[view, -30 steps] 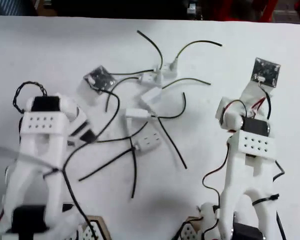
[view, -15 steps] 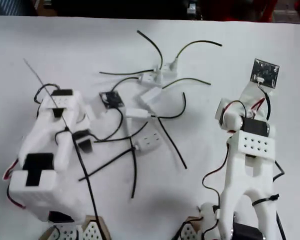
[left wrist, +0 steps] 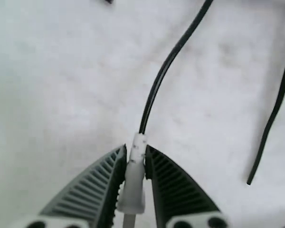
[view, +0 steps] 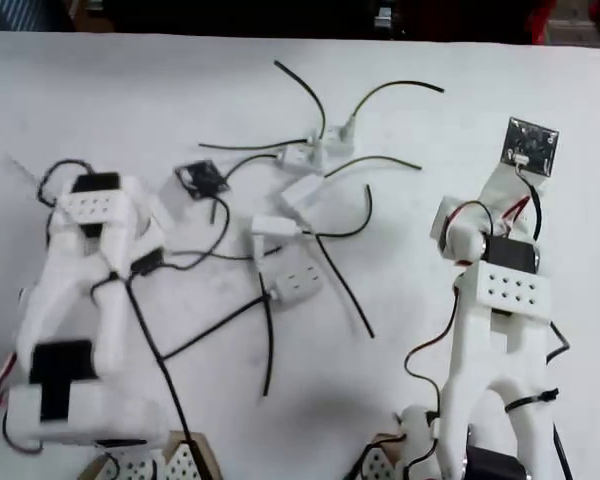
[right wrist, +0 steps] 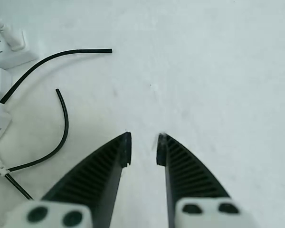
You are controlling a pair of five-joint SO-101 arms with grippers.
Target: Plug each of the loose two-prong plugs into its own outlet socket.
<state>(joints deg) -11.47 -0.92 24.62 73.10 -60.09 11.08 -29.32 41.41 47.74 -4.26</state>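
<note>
The plug (left wrist: 133, 178) is white, its cord (left wrist: 164, 71) black, the ribbed jaws grey.

White outlet sockets (view: 298, 285) and black cords (view: 344, 288) lie tangled on the table (view: 130, 80) at upper centre, between a white arm (view: 80, 290) at left and a second arm (view: 500, 320) at right.

A white table (view: 90, 90) spreads under even light with only soft shadows; beyond its far edge runs a dark strip of room (view: 230, 15); there red shapes (view: 480, 18), perhaps furniture, sit toward the right, and something blue-striped (view: 20, 12) at the left corner.
</note>
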